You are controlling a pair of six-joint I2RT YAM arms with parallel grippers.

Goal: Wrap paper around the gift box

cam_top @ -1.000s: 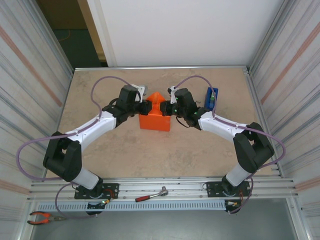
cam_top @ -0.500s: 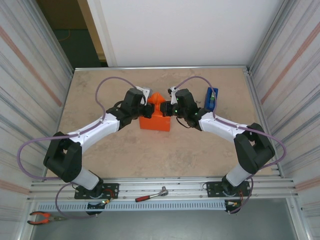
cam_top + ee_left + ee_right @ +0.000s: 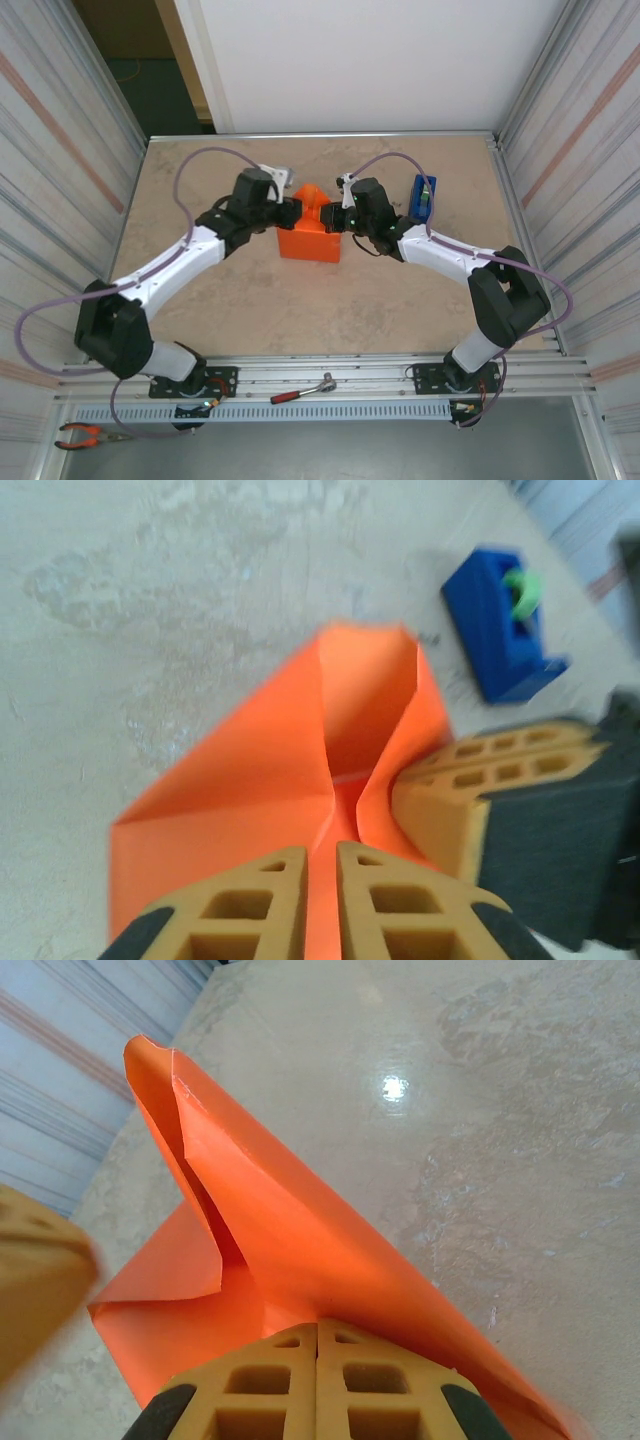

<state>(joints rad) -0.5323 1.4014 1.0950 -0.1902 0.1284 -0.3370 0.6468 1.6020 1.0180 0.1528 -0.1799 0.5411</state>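
Observation:
The orange paper [image 3: 312, 238] sits folded into a blocky package mid-table, with a peaked flap standing up at its far end. The gift box is hidden under it. My left gripper [image 3: 291, 212] is at the package's left top edge. In the left wrist view its fingers [image 3: 322, 852] stand almost together, a little above the paper [image 3: 300, 750]. My right gripper [image 3: 329, 215] meets it from the right, shut. Its fingertips [image 3: 318, 1325] pinch the paper's sloping flap [image 3: 280, 1220] between them. One of the right fingers [image 3: 470, 790] shows pushing the flap's side.
A blue tape dispenser [image 3: 423, 196] stands just right of the right wrist, close behind the package [image 3: 505, 625]. A red-handled ratchet [image 3: 300, 390] and orange pliers [image 3: 85, 435] lie on the rails at the near edge. Metal walls close in both sides.
My left arm swung in toward the package, then drew its wrist back left and its elbow outward. The right arm and the package stayed put.

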